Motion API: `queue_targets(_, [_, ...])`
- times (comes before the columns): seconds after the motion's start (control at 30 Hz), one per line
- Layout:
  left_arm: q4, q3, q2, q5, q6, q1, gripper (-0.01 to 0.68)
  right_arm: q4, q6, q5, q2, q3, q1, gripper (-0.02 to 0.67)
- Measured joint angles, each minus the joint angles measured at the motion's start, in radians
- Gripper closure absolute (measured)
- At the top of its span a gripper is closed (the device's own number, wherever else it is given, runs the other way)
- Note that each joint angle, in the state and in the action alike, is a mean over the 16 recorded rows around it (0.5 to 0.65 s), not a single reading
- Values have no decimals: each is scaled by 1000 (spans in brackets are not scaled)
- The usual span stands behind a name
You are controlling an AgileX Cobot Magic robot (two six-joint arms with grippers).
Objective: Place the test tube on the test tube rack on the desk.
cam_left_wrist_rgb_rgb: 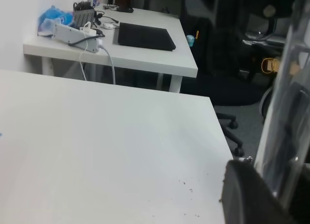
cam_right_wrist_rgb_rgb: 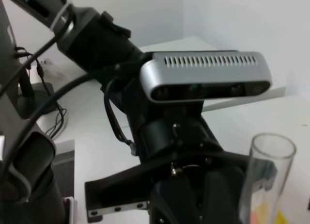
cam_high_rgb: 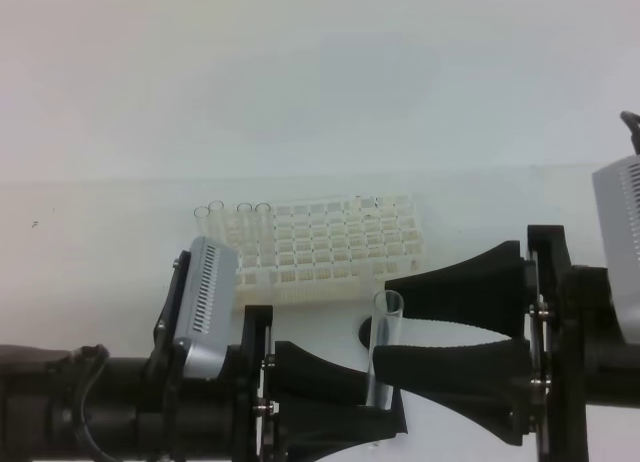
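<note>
A clear test tube (cam_high_rgb: pixel 383 334) stands upright in front of the rack, its lower end pinched in my left gripper (cam_high_rgb: pixel 385 410), which is shut on it. My right gripper (cam_high_rgb: pixel 384 320) reaches in from the right with its jaws partly open, one finger on each side of the tube's upper part. The white lattice test tube rack (cam_high_rgb: pixel 330 250) stands on the white desk (cam_high_rgb: pixel 100 242) behind them, with several clear tubes in its left rows. The held tube fills the right edge of the left wrist view (cam_left_wrist_rgb_rgb: pixel 286 127), and its open rim shows in the right wrist view (cam_right_wrist_rgb_rgb: pixel 271 151).
A dark round shape (cam_high_rgb: pixel 364 332) lies on the desk just left of the held tube. The left arm's grey wrist camera (cam_high_rgb: pixel 207 307) sits close to the rack's left front corner. Beyond the desk edge (cam_left_wrist_rgb_rgb: pixel 218 122) are a second table (cam_left_wrist_rgb_rgb: pixel 145 49) and a chair base.
</note>
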Motion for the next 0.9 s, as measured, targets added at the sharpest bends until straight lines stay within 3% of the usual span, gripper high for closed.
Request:
queue_targets(0.57, [0,0,0,-2,19,0,673,0,0,69,69,-55,0,270])
queue_targets(0.9, [0,-1,0,-3,0,0,673,-4,-8,96,103,-76,0,418])
